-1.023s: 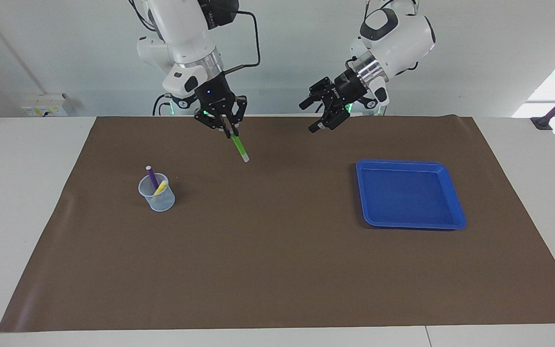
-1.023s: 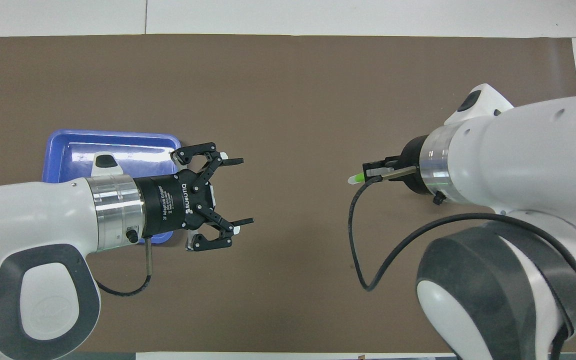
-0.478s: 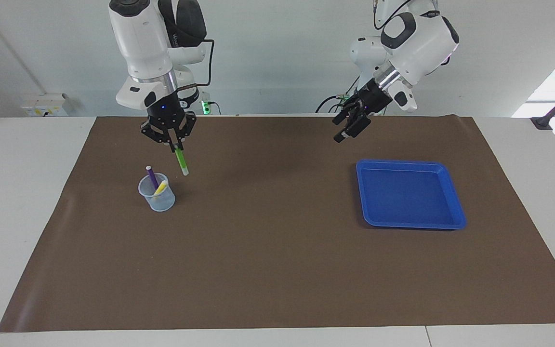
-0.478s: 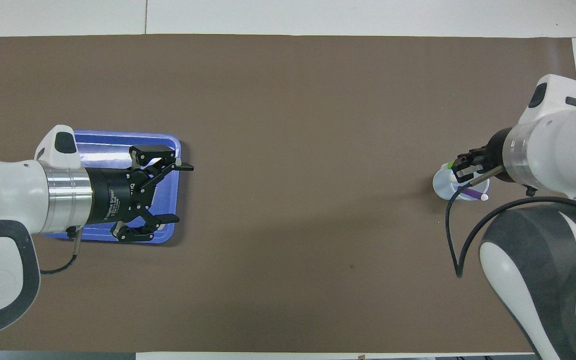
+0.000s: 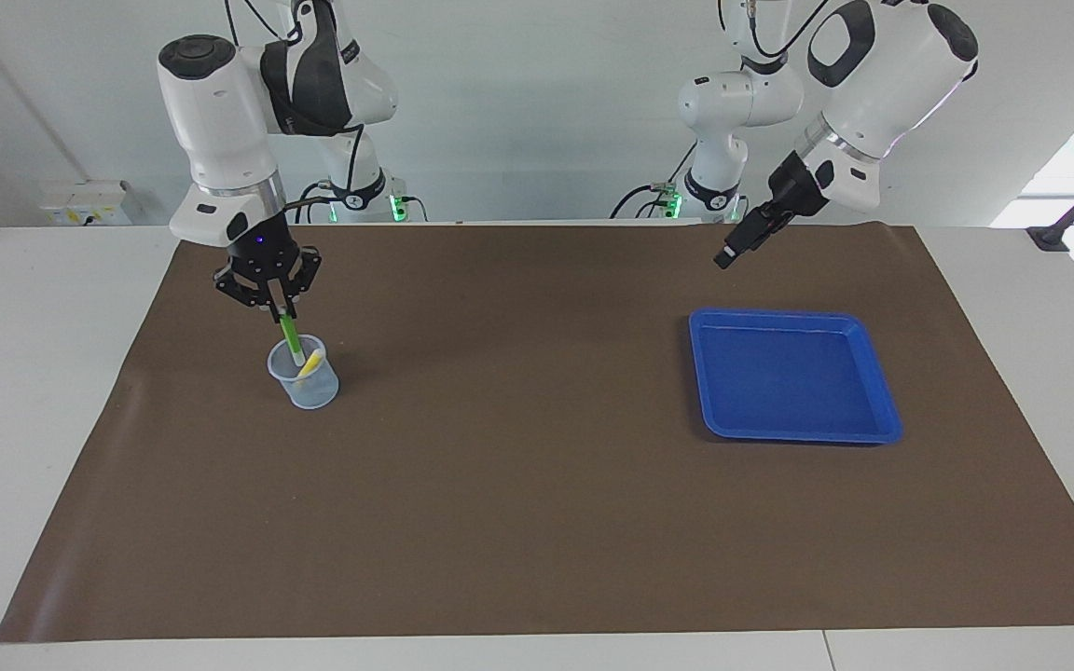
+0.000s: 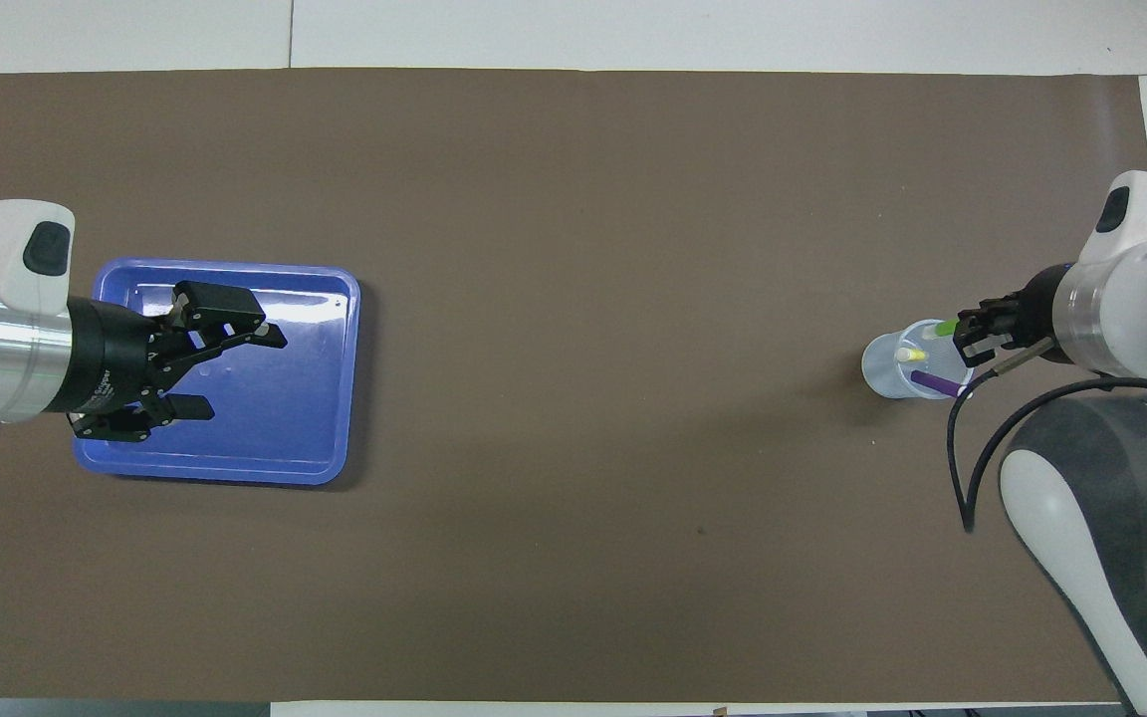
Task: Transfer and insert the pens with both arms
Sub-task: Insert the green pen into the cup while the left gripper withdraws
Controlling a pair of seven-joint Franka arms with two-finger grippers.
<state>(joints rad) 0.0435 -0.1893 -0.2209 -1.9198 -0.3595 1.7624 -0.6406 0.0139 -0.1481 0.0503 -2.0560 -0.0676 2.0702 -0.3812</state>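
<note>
The right hand is clamped on the slim green marker pen, which hangs nearly upright with its pale lower end inside the mouth of the small clear plastic cup. Whether that tip touches anything in the cup is hard to make out. From overhead, the hand covers most of the green pen, leaving only a short stub showing. A yellow marker pen leans inside the cup; the purple marker pen shows only in the overhead view, hidden by the green pen and hand in the facing view. The cup stands on the brown mat covering the desk, toward the right arm's end.

The left hand is moving through the air over the shallow blue plastic tray, its fingers spread apart and holding nothing.
</note>
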